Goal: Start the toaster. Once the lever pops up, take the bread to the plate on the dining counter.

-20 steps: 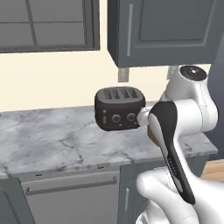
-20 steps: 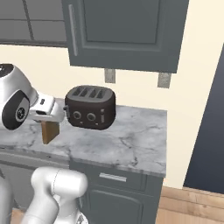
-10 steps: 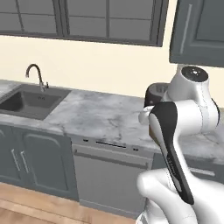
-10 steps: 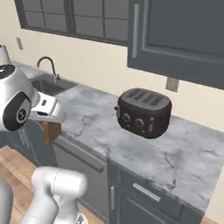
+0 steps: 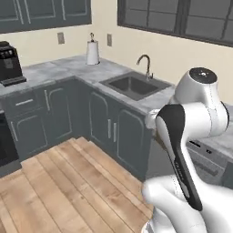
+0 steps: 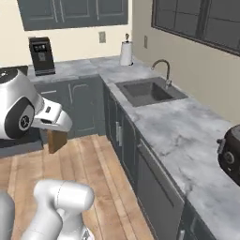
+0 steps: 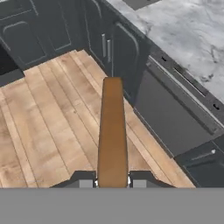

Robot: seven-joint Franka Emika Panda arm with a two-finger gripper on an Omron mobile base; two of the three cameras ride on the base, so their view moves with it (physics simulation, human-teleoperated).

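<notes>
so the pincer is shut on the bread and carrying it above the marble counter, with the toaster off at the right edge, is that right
Not quite. The pincer is shut on the bread, but the hand view shows it above the wooden floor, not the marble counter. The toaster does sit at the right edge of the right base view.

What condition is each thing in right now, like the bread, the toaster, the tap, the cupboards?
bread: toasted brown, clamped edge-on in the gripper, over the wooden floor.
gripper: shut on the bread.
toaster: on the marble counter, partly cut off by the picture edge.
faucet: no water running.
cabinet doors: closed.
paper towel roll: upright.
</notes>
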